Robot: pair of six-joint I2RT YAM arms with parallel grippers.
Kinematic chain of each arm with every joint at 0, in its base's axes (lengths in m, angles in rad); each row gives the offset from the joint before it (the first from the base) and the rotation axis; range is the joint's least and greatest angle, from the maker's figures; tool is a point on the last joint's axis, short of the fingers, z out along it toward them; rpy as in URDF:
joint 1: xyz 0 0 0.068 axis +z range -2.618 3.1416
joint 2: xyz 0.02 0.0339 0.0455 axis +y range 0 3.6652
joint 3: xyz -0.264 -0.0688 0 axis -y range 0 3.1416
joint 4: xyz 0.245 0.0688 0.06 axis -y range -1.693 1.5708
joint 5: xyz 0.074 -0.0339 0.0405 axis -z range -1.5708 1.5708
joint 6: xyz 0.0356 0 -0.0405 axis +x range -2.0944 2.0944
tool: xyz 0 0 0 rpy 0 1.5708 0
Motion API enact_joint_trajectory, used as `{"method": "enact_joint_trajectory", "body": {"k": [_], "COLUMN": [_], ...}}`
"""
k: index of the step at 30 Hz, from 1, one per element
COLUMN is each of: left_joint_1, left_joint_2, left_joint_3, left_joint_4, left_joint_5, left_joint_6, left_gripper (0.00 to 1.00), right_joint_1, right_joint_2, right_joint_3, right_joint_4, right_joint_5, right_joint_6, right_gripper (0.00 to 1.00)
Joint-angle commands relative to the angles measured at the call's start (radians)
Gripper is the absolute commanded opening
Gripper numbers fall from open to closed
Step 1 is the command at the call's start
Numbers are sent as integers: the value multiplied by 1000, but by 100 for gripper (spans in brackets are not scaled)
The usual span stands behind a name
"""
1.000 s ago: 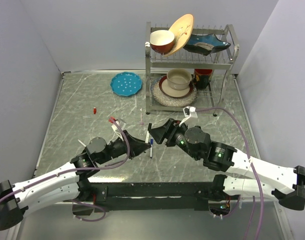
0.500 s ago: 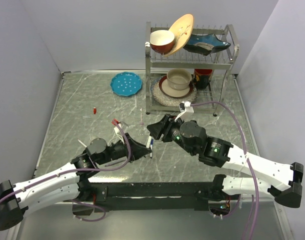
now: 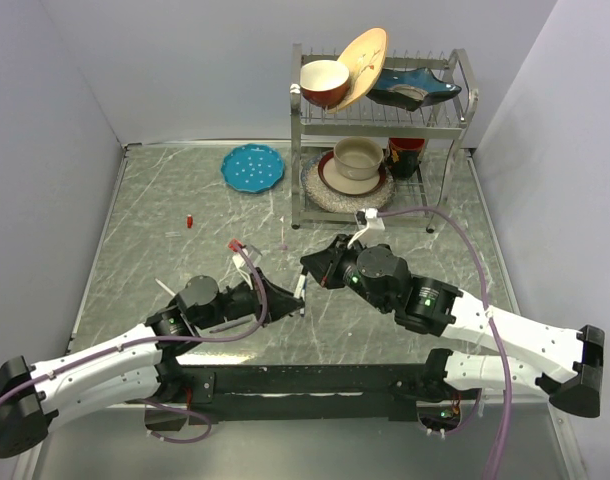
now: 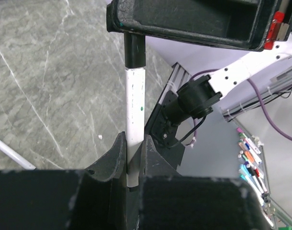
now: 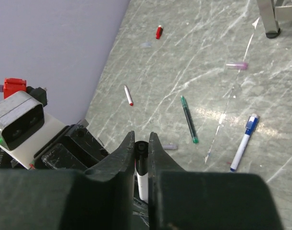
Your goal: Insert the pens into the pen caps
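left gripper (image 4: 131,155): clenched on the lower end of the white pen (image 4: 135,105), one finger on each side of the barrel.
right gripper (image 5: 141,143): closed around the black cap (image 5: 141,149), which is pinched between its two fingers.
white pen: held off the table (image 3: 425,215) near its middle, towards the near side, and spanning the short gap between the two grippers.
black cap: in line with the white pen and meeting the end of the barrel. How far the tip sits inside cannot be told.
green pen (image 5: 189,119): flat on the left half of the table, touching nothing.
blue pen (image 5: 245,142): flat on the table near the green pen, apart from it, with a white barrel and blue at one end.
red-ended pen (image 5: 129,95): flat on the table and on its own, well apart from the green pen.
red cap (image 3: 189,220): alone on the left side, beyond the arms.
dish rack (image 3: 380,130): at the far edge, right of centre, loaded with bowls and plates on two tiers.
teal plate (image 3: 253,166): on the table just left of the dish rack.
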State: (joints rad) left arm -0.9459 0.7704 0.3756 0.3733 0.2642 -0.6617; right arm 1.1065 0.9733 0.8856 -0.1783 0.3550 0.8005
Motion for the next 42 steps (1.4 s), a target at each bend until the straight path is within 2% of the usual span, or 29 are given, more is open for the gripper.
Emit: {"method": "enact_joint_trajectory", "body": {"k": [1, 8, 15, 19, 29, 33, 35, 42], "left_joint_1": [1, 1, 2, 10, 105, 211, 228, 234], "left_joint_2": [16, 38, 116, 122, 167, 159, 147, 150], "left_joint_3": [55, 80, 178, 210, 275, 250, 232, 301], "left_joint_4": [55, 104, 29, 6, 24, 64, 116, 26], "left_joint_5": [-46, -186, -163, -180, -79, -14, -3, -13], "left_joint_6": [42, 105, 200, 221, 208, 160, 128, 162], "left_gripper": [1, 1, 1, 1, 1, 1, 1, 1], "right_joint_1": [6, 7, 33, 52, 105, 137, 148, 191], "right_joint_2": [-36, -58, -56, -36, -42, -38, -27, 28], "right_joint_3": [-53, -143, -224, -220, -315, -329, -344, -297], "right_joint_4": [10, 69, 134, 92, 232, 258, 275, 186], "right_joint_5": [-57, -112, -191, -197, -267, -274, -266, -243], "right_joint_6": [8, 69, 69, 52, 78, 100, 112, 109], "right_gripper": [1, 0, 0, 0, 0, 0, 0, 0]}}
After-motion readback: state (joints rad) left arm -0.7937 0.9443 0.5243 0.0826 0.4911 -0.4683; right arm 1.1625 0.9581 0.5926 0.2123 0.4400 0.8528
